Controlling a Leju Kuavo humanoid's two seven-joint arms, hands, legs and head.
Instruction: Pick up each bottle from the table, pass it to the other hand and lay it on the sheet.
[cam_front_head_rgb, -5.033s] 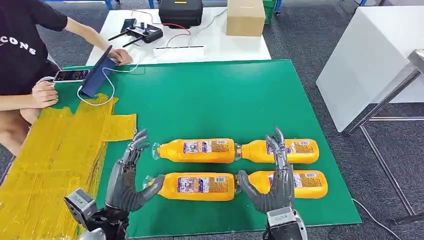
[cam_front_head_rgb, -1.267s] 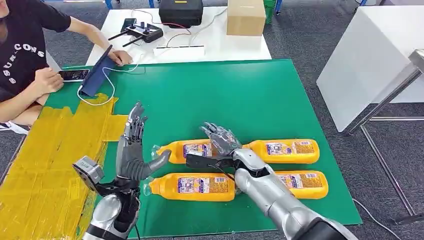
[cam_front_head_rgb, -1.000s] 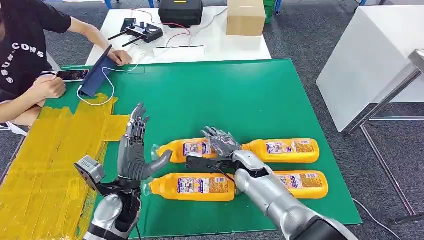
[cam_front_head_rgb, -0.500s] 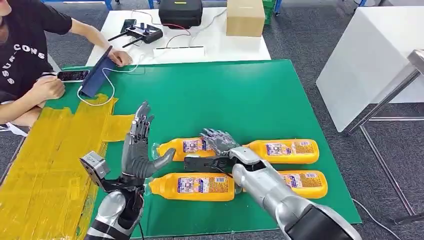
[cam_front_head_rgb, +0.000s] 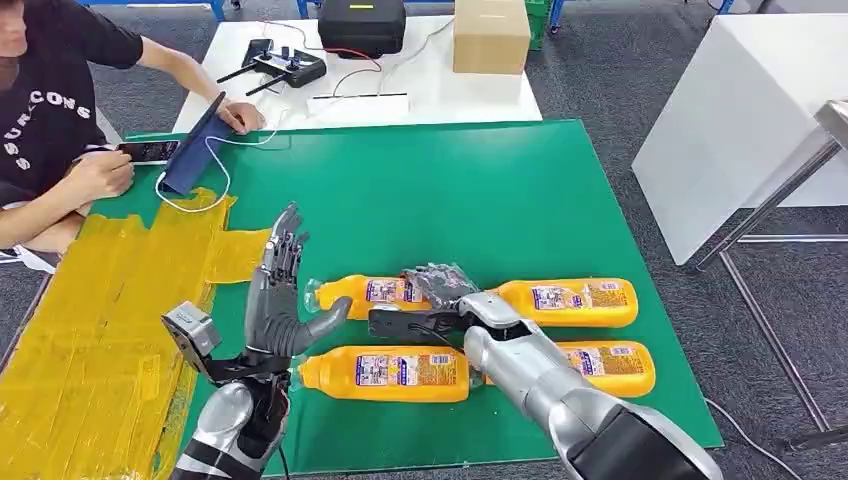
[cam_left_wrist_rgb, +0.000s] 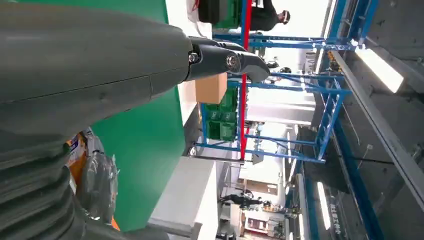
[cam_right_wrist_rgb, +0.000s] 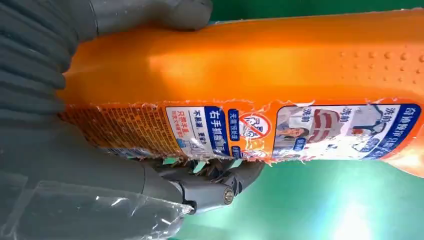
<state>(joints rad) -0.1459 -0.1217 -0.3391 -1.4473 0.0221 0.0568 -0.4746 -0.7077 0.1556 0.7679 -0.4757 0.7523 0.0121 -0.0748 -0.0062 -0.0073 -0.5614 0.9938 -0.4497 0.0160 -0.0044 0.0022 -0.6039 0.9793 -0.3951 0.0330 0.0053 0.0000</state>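
Right hand (cam_front_head_rgb: 440, 288) dropped, now wrapped round glossy orange bottle (cam_front_head_rgb: 372, 291); left hand (cam_front_head_rgb: 280, 300) splayed, empty. Four bottles.

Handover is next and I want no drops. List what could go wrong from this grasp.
1. The right hand grips the far-left bottle near its base end, so the cap end may sag on lifting.
2. The far-right bottle lies right beside that grip; lifting could nudge or roll it.
3. The left hand waits open, close to the cap and above the near-left bottle; a swinging cap could strike its fingers.
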